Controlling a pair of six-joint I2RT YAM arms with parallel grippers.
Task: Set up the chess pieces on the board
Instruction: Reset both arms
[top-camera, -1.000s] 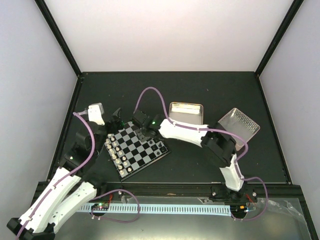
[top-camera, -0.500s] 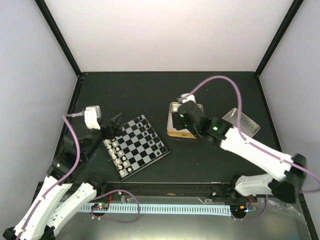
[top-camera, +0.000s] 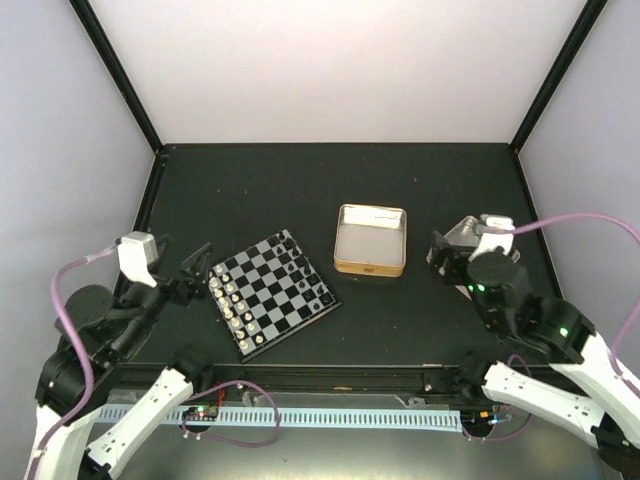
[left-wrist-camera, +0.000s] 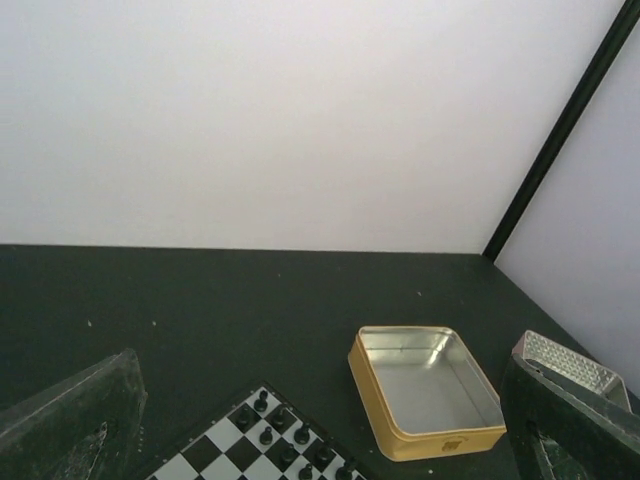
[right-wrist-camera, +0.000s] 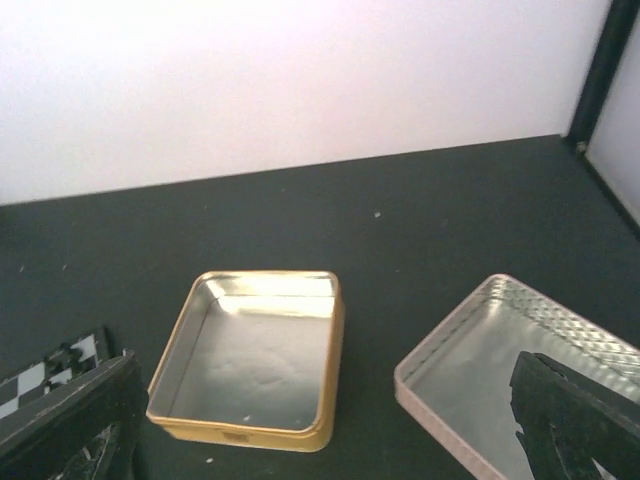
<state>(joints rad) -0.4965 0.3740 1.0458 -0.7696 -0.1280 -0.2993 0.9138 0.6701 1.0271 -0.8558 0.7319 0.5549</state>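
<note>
Both arms are low at the near edge of the tabletop (top-camera: 300, 190), pulled away from the things. My left claw (top-camera: 196, 268) hangs just left of the board (top-camera: 272, 293), fingers spread wide, nothing between them. My right claw (top-camera: 446, 262) is over on the right, also wide open and holding nothing; it sits over the near corner of the silver lid (right-wrist-camera: 520, 365).

The board lies left of centre, turned at an angle, flat on the tabletop. The black chess pieces (top-camera: 308, 277) stand in rows along its right, far-side edge, on the squares. The cream-white pieces (top-camera: 236, 312) line the opposite edge, nearest my left claw. The middle squares are bare.

Just right of the board and apart from it is the gold-rimmed tin (top-camera: 370, 267), open side up, with a shiny metal floor in both wrist views. The silver lid lies further right, inside up, apart from the tin. Beyond that is bare dark tabletop up to the white back wall (top-camera: 340, 70).
</note>
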